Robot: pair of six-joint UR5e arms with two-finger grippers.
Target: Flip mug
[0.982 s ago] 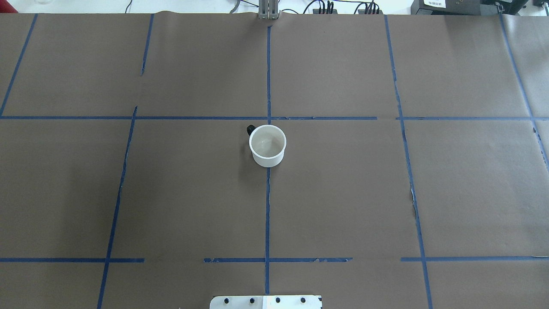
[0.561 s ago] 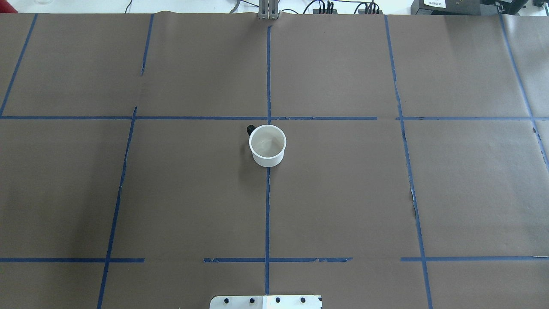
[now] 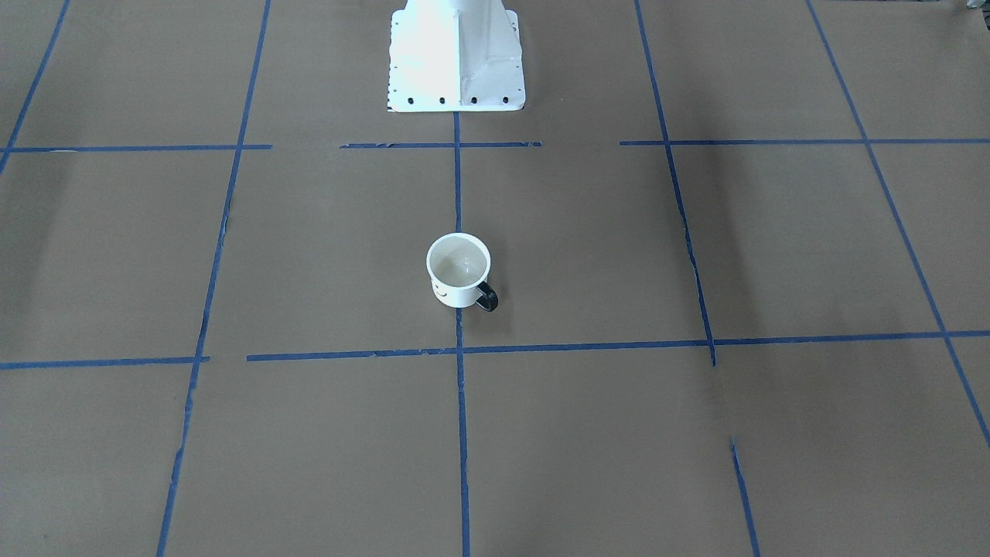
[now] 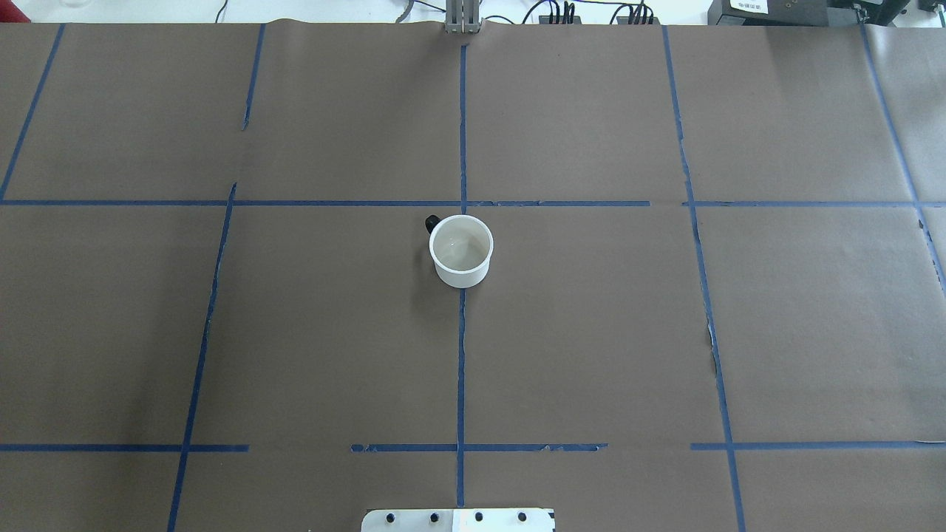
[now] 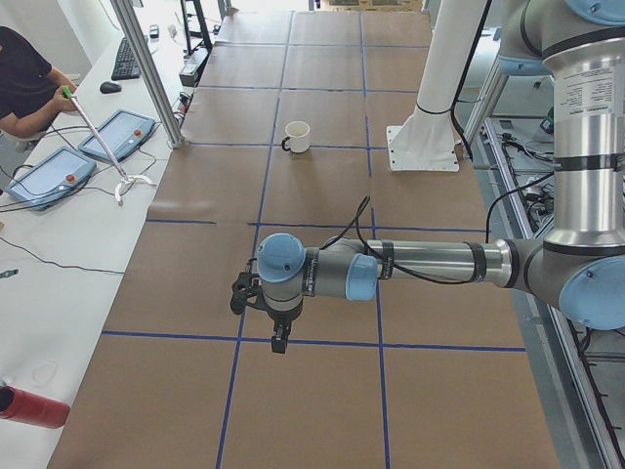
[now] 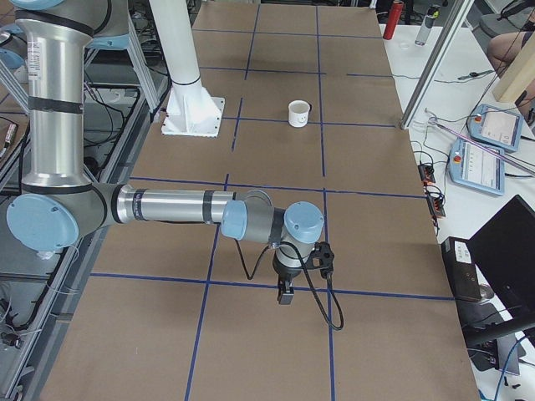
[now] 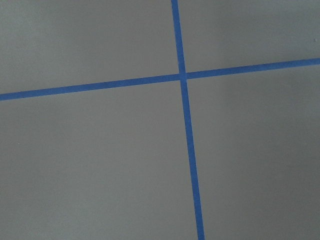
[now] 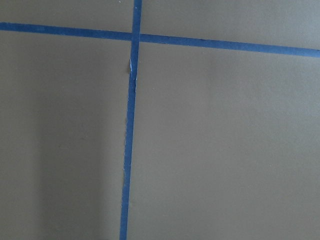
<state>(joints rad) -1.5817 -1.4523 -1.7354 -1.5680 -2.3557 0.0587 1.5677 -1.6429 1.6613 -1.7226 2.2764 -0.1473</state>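
Observation:
The white mug (image 4: pixel 460 251) stands upright, mouth up, near the table's middle on the blue centre tape line. Its black handle (image 4: pixel 431 222) points to the far left. The front-facing view (image 3: pixel 458 271) shows part of the black face on its side. It also shows in the exterior left view (image 5: pixel 298 136) and the exterior right view (image 6: pixel 298 113). My left gripper (image 5: pixel 279 342) and right gripper (image 6: pixel 285 294) show only in the side views, far from the mug toward the table's ends. I cannot tell whether they are open or shut. Both wrist views show only paper and tape.
Brown paper with a blue tape grid covers the table (image 4: pixel 591 332). The white robot pedestal (image 3: pixel 455 58) stands at the near-side middle edge. Operator pendants (image 5: pixel 49 176) and a metal post (image 5: pixel 146 73) are beyond the far edge. A red object (image 5: pixel 34 405) lies on the white bench.

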